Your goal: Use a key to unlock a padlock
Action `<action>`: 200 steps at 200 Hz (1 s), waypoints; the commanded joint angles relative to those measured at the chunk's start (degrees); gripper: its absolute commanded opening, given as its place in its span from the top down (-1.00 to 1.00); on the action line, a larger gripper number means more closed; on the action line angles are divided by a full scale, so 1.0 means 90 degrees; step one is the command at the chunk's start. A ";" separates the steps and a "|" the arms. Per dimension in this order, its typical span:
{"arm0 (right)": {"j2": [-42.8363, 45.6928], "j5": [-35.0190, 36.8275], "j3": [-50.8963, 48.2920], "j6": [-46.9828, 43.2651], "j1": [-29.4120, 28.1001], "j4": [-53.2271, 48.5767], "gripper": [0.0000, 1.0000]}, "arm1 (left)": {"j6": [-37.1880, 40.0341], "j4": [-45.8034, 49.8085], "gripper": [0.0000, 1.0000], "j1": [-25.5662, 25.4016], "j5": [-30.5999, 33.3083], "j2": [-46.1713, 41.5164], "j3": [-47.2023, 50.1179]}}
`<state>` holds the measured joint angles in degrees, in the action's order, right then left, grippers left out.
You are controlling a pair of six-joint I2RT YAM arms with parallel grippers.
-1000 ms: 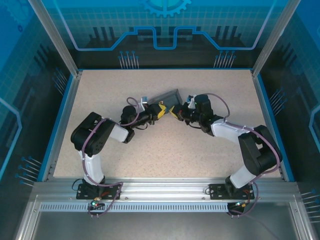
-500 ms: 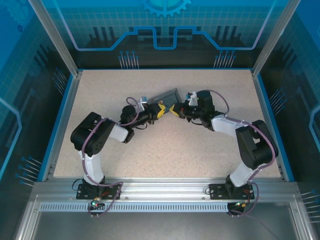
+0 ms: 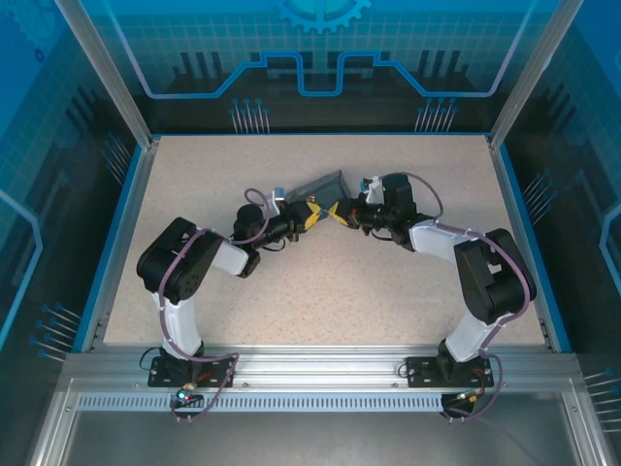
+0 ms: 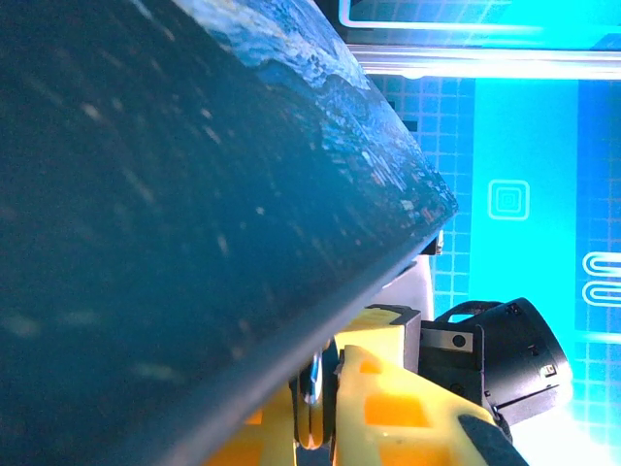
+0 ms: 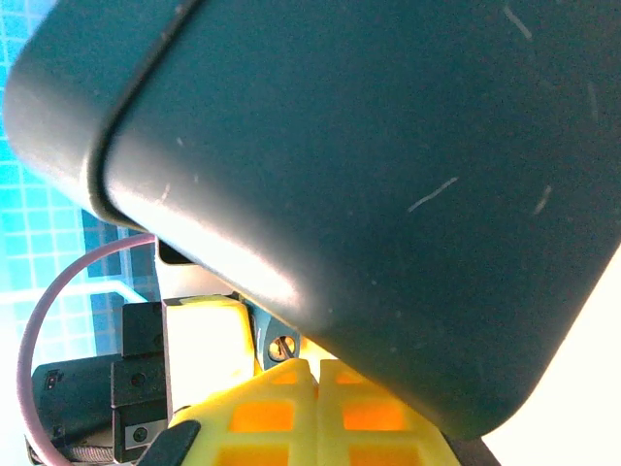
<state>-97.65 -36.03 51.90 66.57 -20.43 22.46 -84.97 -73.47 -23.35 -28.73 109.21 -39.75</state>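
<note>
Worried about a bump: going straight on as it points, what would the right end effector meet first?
Probably the left end effector, facing the right end effector closely beside the box; depth is unclear.

No words, numbers or brand names to read anywhere. Just a gear shape (image 3: 323,12) drawn on the shiny blue back wall (image 3: 408,44).

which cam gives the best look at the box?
Top external: the box shows whole, with its full grey outline visible. Left wrist gives its dark blue printed face and one long edge, very close up. Right wrist gives a rounded, scratched corner, also too close to judge shape.
</note>
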 commanded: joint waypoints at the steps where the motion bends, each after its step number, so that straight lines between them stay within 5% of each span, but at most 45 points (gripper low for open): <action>1: -0.0175 0.0093 0.0243 -0.0006 -0.0327 0.0360 1.00 | 0.0141 -0.0743 1.00 -0.0315 -0.1033 -0.0283 -0.0307; 200: 0.0435 0.0154 -0.0462 -0.0515 0.0014 -0.0238 1.00 | -0.0020 -0.0743 1.00 -0.0053 -0.2266 -0.0236 -0.0672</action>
<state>-94.15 -36.86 47.88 64.88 -19.81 23.14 -85.17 -70.83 -22.20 -37.45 109.21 -41.95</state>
